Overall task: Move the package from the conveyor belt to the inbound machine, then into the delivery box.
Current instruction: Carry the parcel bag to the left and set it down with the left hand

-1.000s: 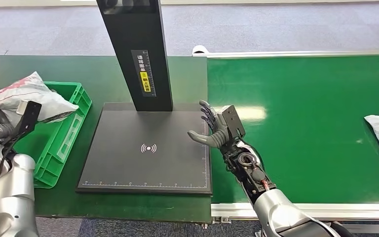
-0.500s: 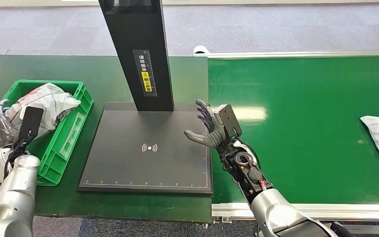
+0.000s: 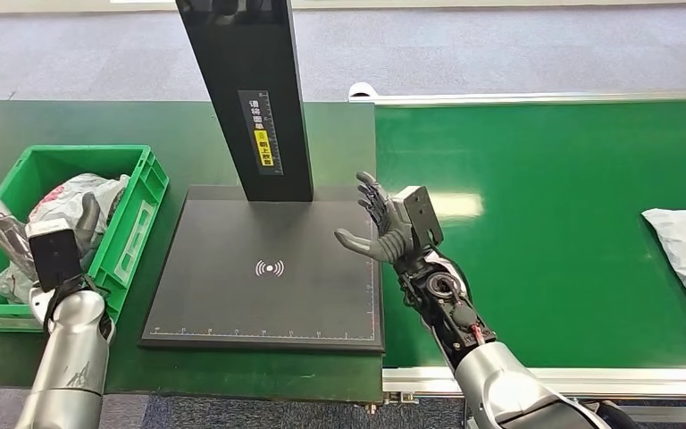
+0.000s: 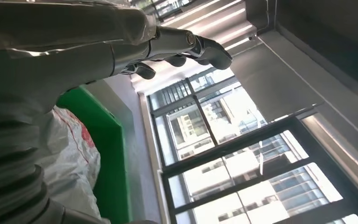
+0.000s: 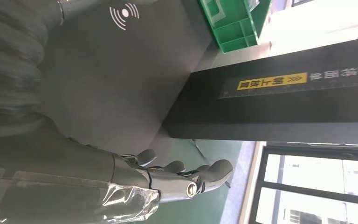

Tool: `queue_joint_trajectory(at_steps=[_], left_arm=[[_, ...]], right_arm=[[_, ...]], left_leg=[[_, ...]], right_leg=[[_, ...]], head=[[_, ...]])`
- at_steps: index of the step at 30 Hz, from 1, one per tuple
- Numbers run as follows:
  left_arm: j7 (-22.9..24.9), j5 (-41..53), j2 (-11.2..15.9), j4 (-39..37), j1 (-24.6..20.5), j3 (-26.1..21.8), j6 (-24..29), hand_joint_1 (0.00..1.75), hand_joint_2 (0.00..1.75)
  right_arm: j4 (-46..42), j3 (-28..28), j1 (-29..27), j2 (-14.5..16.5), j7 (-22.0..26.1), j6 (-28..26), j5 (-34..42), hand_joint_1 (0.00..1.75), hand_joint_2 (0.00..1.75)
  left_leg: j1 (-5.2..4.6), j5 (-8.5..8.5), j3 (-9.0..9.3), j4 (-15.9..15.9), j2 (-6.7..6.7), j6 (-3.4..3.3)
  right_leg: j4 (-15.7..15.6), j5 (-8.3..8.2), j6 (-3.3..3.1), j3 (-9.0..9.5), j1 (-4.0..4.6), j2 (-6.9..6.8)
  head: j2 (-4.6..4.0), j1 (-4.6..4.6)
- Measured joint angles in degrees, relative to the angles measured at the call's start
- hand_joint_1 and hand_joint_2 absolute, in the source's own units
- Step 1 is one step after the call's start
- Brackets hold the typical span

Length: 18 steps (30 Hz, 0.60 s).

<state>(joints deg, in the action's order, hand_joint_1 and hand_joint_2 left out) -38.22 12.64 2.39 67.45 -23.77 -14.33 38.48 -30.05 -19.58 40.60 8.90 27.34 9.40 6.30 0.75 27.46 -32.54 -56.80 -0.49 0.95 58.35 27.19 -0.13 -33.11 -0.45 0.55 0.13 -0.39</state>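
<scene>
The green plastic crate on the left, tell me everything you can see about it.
The green plastic crate is a rectangular open-topped bin with ribbed outer walls and a flat moulded rim. It sits upright on the dark green table, just left of the black scanner base plate. Inside lies a crumpled white plastic package with red print. The robot's left hand is over the crate's interior, fingers spread, holding nothing.
</scene>
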Motion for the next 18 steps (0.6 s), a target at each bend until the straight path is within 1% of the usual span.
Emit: queue_joint_trajectory(at_steps=[2, 3, 4, 7, 9, 11, 12, 15, 18], left_arm=[[0.9, -2.6, -0.7, 3.3, 1.5, 1.2, -2.8, 0.0, 1.75], [1.8, -4.1, -0.9, 4.8, 2.2, 1.9, -5.3, 0.0, 1.75], [3.2, -5.6, -1.0, 6.1, 3.0, 2.6, -8.5, 0.0, 1.75], [7.6, -10.8, -1.2, 8.7, 5.2, 5.7, -21.0, 0.0, 1.75], [9.7, -14.7, -1.2, 9.2, 6.5, 7.9, -29.0, 0.0, 1.75], [11.6, -18.6, -1.3, 9.3, 7.7, 9.9, -35.8, 0.0, 1.75], [12.4, -19.9, -1.3, 9.1, 8.1, 10.8, -38.4, 0.0, 1.75], [14.0, -21.6, -1.6, 7.1, 8.7, 13.8, -43.3, 0.0, 1.75], [14.7, -22.1, -1.9, 4.0, 8.6, 16.7, -46.1, 0.0, 1.75]], right_arm=[[-1.0, 0.0, -0.3, -0.3, 0.0, 0.0, 0.3, 0.0, 1.75], [-1.4, 0.0, -0.5, -0.5, 0.0, 0.0, 0.5, 0.0, 1.75], [-1.9, 0.0, -0.8, -0.8, 0.0, 0.0, 0.8, 0.0, 1.75], [-3.4, 0.1, -1.4, -1.8, 0.0, 0.2, 1.7, 0.0, 1.75], [-4.1, 0.2, -1.8, -2.4, -0.3, 0.6, 2.2, 0.0, 1.75], [-4.5, 0.3, -2.2, -2.9, -0.7, 1.0, 2.6, 0.0, 1.75], [-4.6, 0.3, -2.3, -3.0, -1.0, 1.1, 2.7, 0.0, 1.75], [-4.7, 0.3, -2.7, -3.3, -1.5, 1.1, 2.7, 0.0, 1.75], [-4.9, 0.3, -3.2, -3.5, -1.6, 1.0, 2.6, 0.0, 1.75]], left_leg=[[0.0, 0.0, 0.01, 0.0, 0.0, 0.0], [0.0, 0.0, 0.01, 0.0, 0.0, 0.0], [0.0, 0.0, 0.01, 0.0, -0.01, 0.0], [0.0, 0.0, 0.0, 0.0, -0.04, 0.0], [-0.01, 0.0, 0.0, 0.0, -0.01, 0.0], [-0.02, 0.0, 0.0, 0.0, 0.02, -0.01], [-0.03, 0.0, 0.01, 0.0, 0.02, -0.01], [-0.03, 0.01, 0.0, 0.0, -0.02, -0.01], [-0.02, 0.0, 0.0, 0.0, -0.01, -0.01]], right_leg=[[0.0, 0.0, 0.0, 0.0, 0.0, 0.0], [0.0, 0.0, 0.0, 0.0, 0.0, 0.0], [0.0, 0.0, 0.0, 0.0, 0.0, 0.0], [0.0, 0.0, 0.0, 0.01, 0.0, -0.01], [0.0, 0.0, 0.0, 0.02, -0.01, 0.0], [0.0, 0.0, 0.01, 0.01, -0.03, 0.01], [0.0, 0.0, 0.01, 0.0, -0.04, 0.01], [0.0, 0.0, 0.0, -0.02, -0.04, 0.0], [0.0, 0.0, 0.0, -0.02, -0.03, 0.01]], head=[[0.0, -0.01], [0.0, -0.02], [0.0, -0.01], [0.0, 0.0], [0.0, 0.0], [0.0, 0.0], [-0.01, -0.01], [-0.01, -0.02], [0.0, -0.02]])
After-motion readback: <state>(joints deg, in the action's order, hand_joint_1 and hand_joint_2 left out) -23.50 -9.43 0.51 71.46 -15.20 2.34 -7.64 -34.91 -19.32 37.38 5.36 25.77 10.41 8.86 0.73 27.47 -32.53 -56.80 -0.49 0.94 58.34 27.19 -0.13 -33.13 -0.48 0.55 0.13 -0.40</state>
